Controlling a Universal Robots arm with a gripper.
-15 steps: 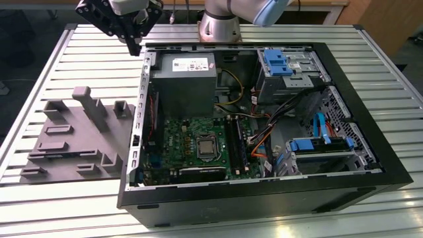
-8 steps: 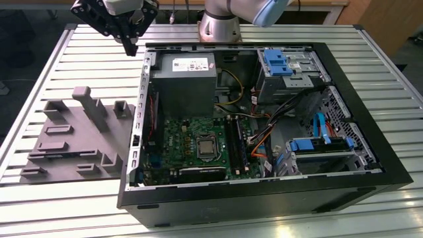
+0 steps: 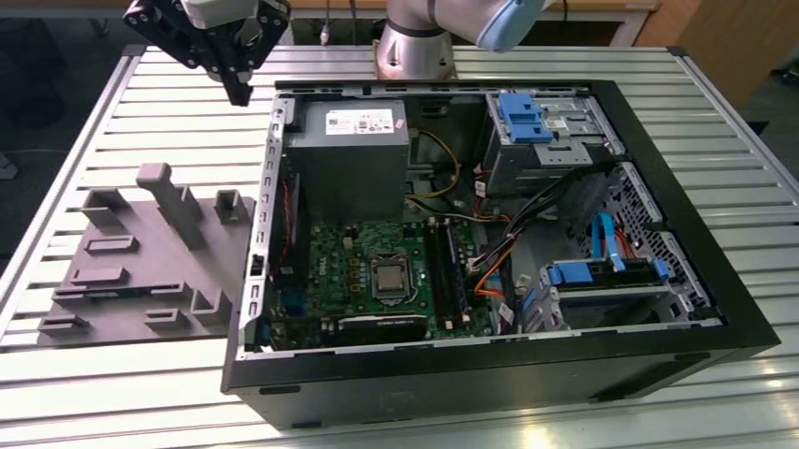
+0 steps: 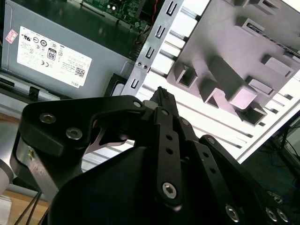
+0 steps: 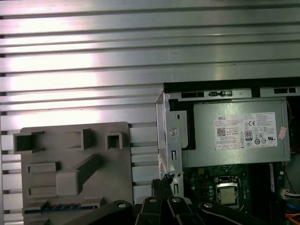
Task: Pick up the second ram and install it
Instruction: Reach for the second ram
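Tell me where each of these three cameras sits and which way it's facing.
Exterior view: off the arm, raised, looking down on the open computer case and grey fixture on the slatted table; the arm's base and the hand show at the table's far side.
First wrist view: on the arm, looking straight down past the hand at table, fixture and power supply.
Second wrist view: on the arm behind the hand, looking along it towards fixture and power supply.
Shared: all three show the hand, fixture and power supply.
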